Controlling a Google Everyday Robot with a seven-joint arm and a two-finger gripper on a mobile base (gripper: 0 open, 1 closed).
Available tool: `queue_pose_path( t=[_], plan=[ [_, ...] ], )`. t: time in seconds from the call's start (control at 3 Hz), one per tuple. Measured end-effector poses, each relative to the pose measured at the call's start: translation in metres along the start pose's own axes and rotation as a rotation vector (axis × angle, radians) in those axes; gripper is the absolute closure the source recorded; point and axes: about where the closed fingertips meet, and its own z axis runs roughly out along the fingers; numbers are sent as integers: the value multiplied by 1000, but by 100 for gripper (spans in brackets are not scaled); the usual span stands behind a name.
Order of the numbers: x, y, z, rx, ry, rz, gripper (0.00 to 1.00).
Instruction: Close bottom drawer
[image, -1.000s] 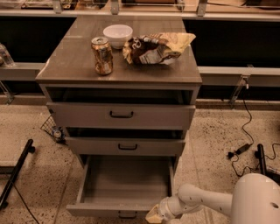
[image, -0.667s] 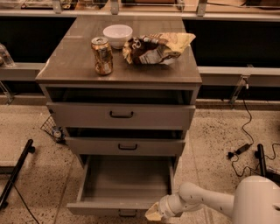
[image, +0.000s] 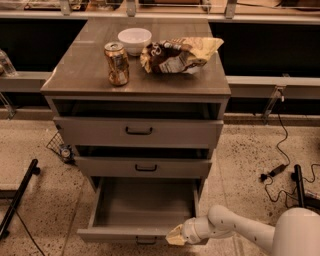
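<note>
We see the bottom drawer (image: 142, 207), lowest of 3, pulled well out at the lower centre of the frame. Our gripper (image: 176, 235) sits at the right end of its front; it is closed.

Gripper (image: 175, 235) is sitting low near the bottom edge of the view. Well above it on the tabletop (image: 85, 75), a dented soda can (image: 116, 63) is standing upright, up and left of the gripper. A white bowl (image: 134, 40) is sitting just behind the can. A crumpled chip bag (image: 177, 54) is lying straight above the gripper, just beside the bowl. The middle drawer (image: 145, 167) and top drawer (image: 137, 131) are sticking out a little, directly above the gripper. A black cable with plug (image: 272, 172) is lying on the speckled floor (image: 240, 150), up and right. A black bar (image: 17, 197) is lying far left.
</note>
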Motion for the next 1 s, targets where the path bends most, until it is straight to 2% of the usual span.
queue_pose_path(
  t=[0.33, 0.67, 1.0],
  plan=[
    [-14, -7, -5, 4, -32, -14, 100],
    [-39, -17, -3, 2, -71, -39, 100],
    [-39, -17, -2, 2, -71, -40, 100]
  ],
)
